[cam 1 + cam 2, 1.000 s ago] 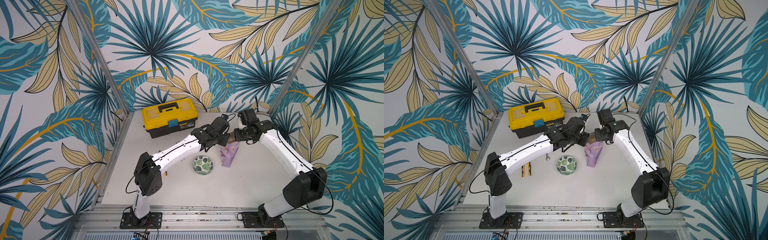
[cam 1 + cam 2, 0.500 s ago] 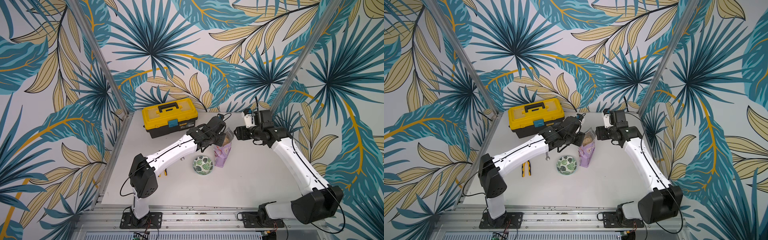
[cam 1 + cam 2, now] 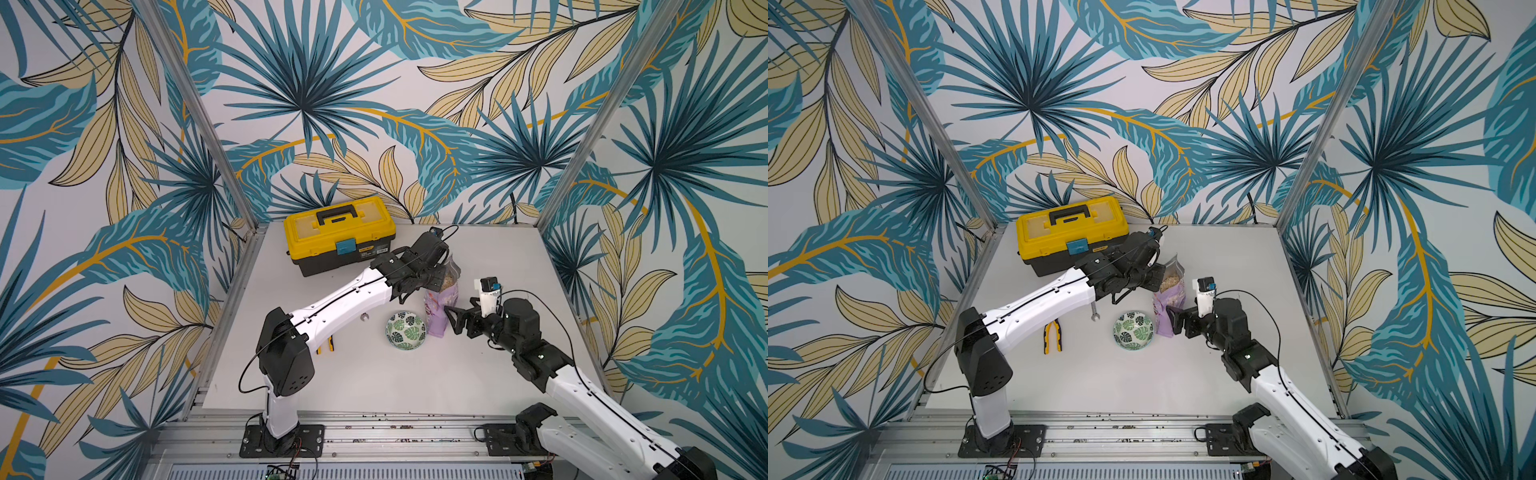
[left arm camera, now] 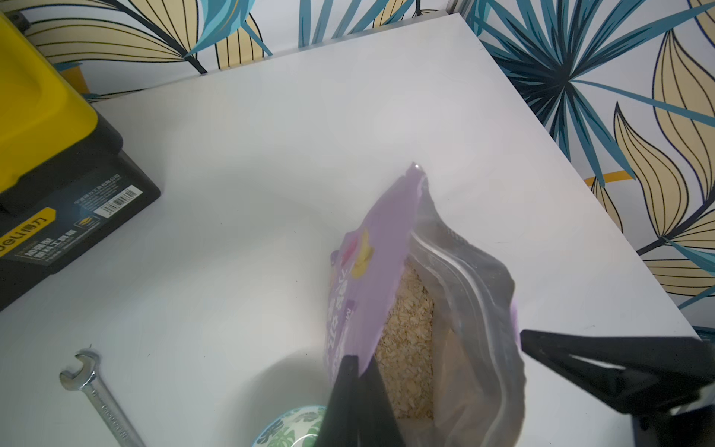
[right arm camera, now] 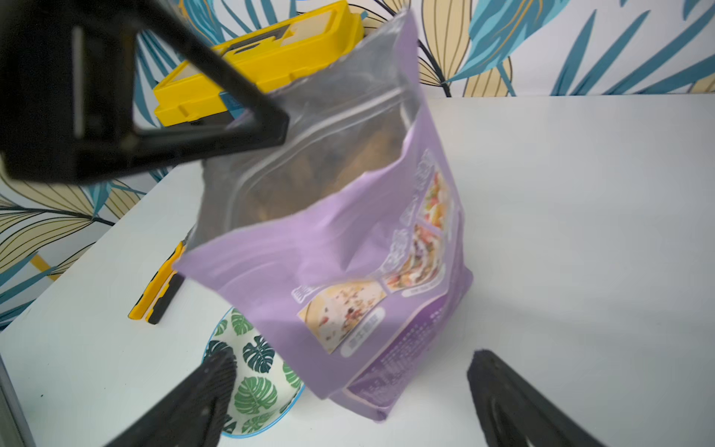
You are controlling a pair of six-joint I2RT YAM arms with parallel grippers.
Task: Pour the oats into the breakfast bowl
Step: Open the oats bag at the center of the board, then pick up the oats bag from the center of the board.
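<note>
The lilac pouch (image 3: pixel 441 307) (image 3: pixel 1169 305) stands on the table just right of the breakfast bowl (image 3: pixel 406 330) (image 3: pixel 1133 330), its mouth pulled open. Pale oats (image 4: pixel 406 336) (image 3: pixel 1171 282) show inside. My left gripper (image 4: pixel 360 362) (image 3: pixel 436 282) is shut on the pouch's (image 4: pixel 371 271) top edge, pinching one wall. My right gripper (image 5: pixel 350 360) (image 3: pixel 451 320) is open, its fingers reaching toward the pouch's (image 5: pixel 348 251) lower part without touching it. The leaf-printed bowl (image 5: pixel 251 371) is empty, as a top view shows.
A yellow toolbox (image 3: pixel 338 232) (image 3: pixel 1071 232) sits at the back left. Yellow-handled pliers (image 3: pixel 1052 336) and a small wrench (image 3: pixel 1095 313) (image 4: pixel 100 398) lie left of the bowl, under the left arm. Patterned walls close in the table on three sides.
My right gripper let go of the pouch's top, opened wide, and dropped down and forward to the pouch's lower part. The left gripper kept its hold, and the pouch shifted slightly toward the bowl.
</note>
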